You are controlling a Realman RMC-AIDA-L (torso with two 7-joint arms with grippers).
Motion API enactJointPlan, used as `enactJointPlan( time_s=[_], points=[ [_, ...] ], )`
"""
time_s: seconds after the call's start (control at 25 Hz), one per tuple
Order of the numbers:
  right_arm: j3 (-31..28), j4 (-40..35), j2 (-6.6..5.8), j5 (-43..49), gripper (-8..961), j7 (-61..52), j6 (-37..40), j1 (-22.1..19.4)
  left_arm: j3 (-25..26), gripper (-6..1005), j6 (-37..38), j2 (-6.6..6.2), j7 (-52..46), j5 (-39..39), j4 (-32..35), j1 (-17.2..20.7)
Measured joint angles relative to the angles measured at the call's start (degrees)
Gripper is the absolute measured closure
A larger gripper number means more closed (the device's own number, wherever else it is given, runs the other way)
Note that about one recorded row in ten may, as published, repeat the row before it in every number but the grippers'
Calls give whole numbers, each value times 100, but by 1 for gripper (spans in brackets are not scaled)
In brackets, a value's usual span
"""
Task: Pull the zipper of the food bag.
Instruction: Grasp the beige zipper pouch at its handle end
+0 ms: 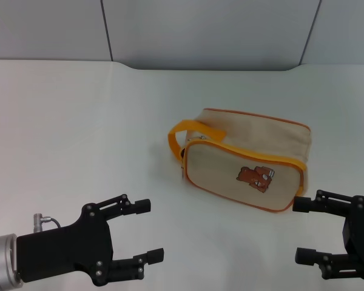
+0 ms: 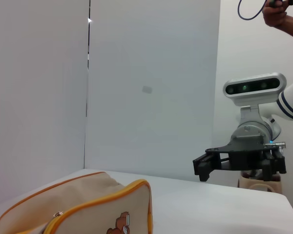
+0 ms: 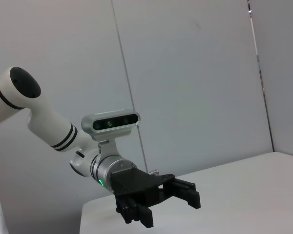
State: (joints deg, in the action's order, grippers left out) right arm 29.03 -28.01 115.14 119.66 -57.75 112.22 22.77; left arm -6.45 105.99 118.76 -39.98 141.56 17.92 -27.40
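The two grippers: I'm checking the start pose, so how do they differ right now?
The left gripper sits at the near left, apart from the food bag; the right gripper sits at the near right, closer to the bag's bear-picture end. The left shows its silver wrist; the right is cut off by the frame edge. Both are black, open, and holding nothing.

The head view looks forward and down on the white table (image 1: 79, 121), from fairly far. Each wrist view looks low and level across this table toward the opposite arm's open jaws.
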Motion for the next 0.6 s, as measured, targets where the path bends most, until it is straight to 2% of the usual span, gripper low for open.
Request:
enactJointPlan(
  time_s=[0.36,0.6],
  points=[
    [-39,6,-1,-23,118,3,11,-1,4,187,-39,-2,11,-171,-4,11],
    [-82,7,4,-225,117,7,93,-41,4,187,-492,0,216,-630,-225,83]
  ],
)
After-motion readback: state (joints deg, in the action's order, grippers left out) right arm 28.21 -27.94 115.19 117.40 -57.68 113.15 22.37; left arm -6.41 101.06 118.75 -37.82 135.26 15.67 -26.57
